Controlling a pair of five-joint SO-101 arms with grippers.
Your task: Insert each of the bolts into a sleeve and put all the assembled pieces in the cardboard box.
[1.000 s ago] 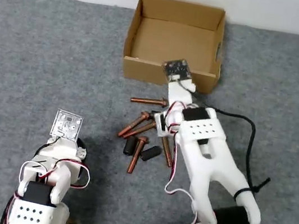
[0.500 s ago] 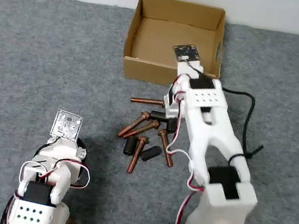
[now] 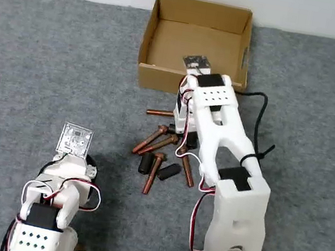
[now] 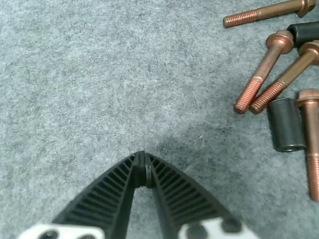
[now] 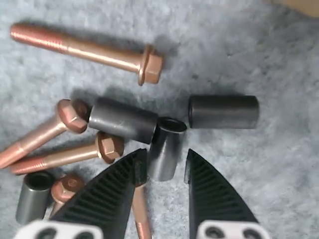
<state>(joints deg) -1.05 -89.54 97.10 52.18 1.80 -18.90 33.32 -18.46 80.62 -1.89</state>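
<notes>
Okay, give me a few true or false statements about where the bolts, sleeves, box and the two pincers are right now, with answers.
1. The cardboard box holds no assembled pieces. True.
2. The left pincer grips a bolt. False: it is shut on nothing, above bare carpet.
3. The right pincer is open, straddling one end of a dark sleeve. True.
4. Every bolt already sits inside a sleeve. False: the bolts lie loose on the carpet beside separate sleeves.

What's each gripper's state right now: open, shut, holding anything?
Left gripper: shut, holding nothing.
Right gripper: open, with a sleeve lying between its fingers.
</notes>
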